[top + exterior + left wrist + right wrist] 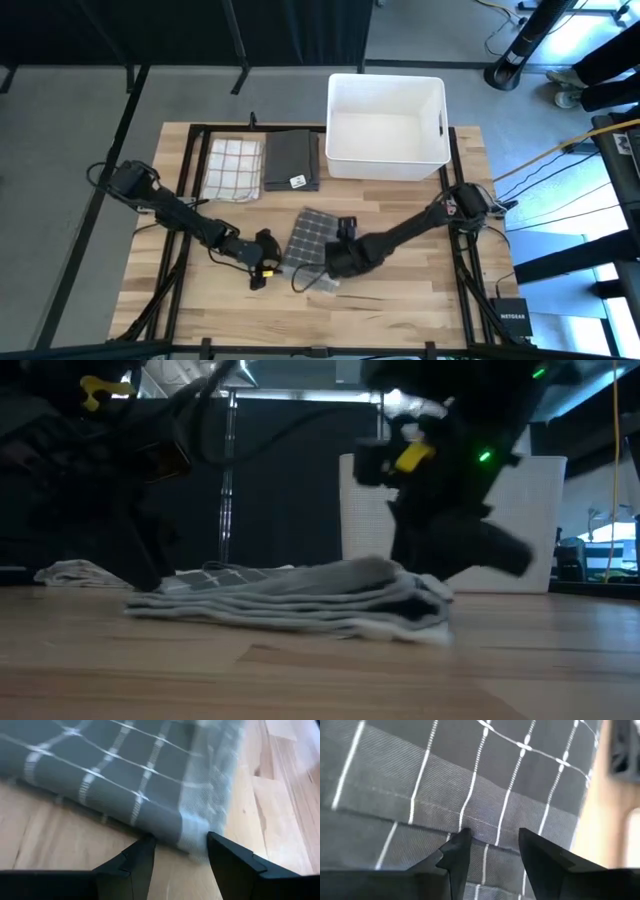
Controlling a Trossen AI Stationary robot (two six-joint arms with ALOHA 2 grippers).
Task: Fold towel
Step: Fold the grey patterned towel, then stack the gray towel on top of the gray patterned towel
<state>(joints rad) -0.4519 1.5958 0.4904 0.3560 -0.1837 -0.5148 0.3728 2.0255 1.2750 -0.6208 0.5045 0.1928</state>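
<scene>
My left arm reaches in from the left, its fingers [145, 857] parted and held low near the tabletop's middle. My right arm stretches in from the right, its fingers [457, 852] parted too, close beside the left's.

three towels [312, 238], one white bin [386, 127], two arms [180, 213].

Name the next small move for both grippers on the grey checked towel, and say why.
Probably keep both grippers part open and shift them to nudge the towel straight. The left gripper stands open at a corner of the grey checked towel, and the right gripper stands open over a hem, with cloth showing between the fingers of each, so nothing is gripped yet.
</scene>
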